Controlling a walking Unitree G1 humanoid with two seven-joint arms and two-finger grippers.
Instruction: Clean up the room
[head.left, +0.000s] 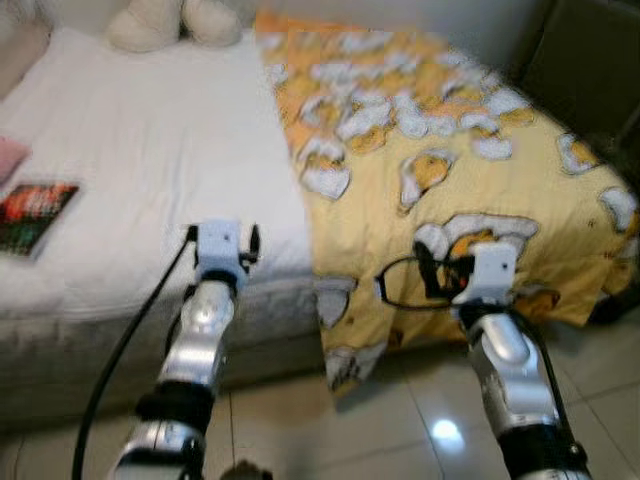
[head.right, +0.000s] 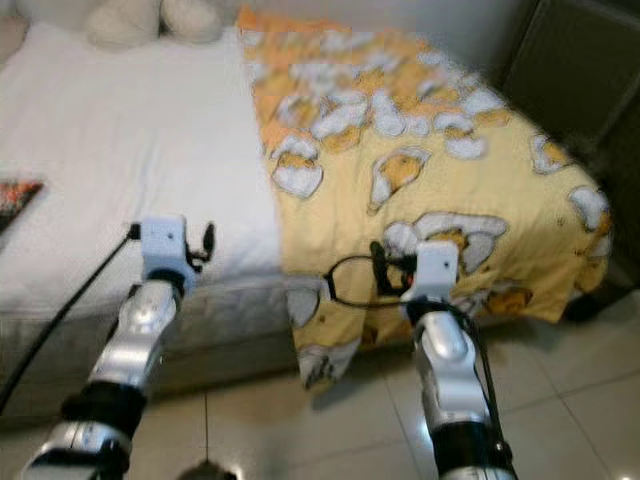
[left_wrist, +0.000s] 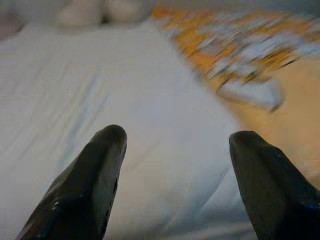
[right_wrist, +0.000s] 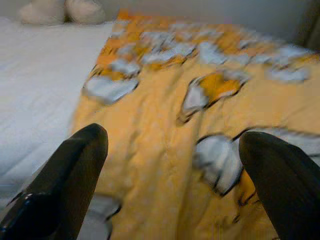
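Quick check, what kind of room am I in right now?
Most likely a bedroom. There's a bed with a white sheet, a yellow patterned blanket spread over its right side, and pillows at the head. A book lies on the sheet.

A low bed with white sheet (head.left: 140, 150) occupies 9 to 12 o'clock. Glossy pale tiled floor (head.left: 400, 420) spans 6 o'clock, reflecting a light. Dark cabinet (head.left: 590, 60) stands at 2 o'clock.
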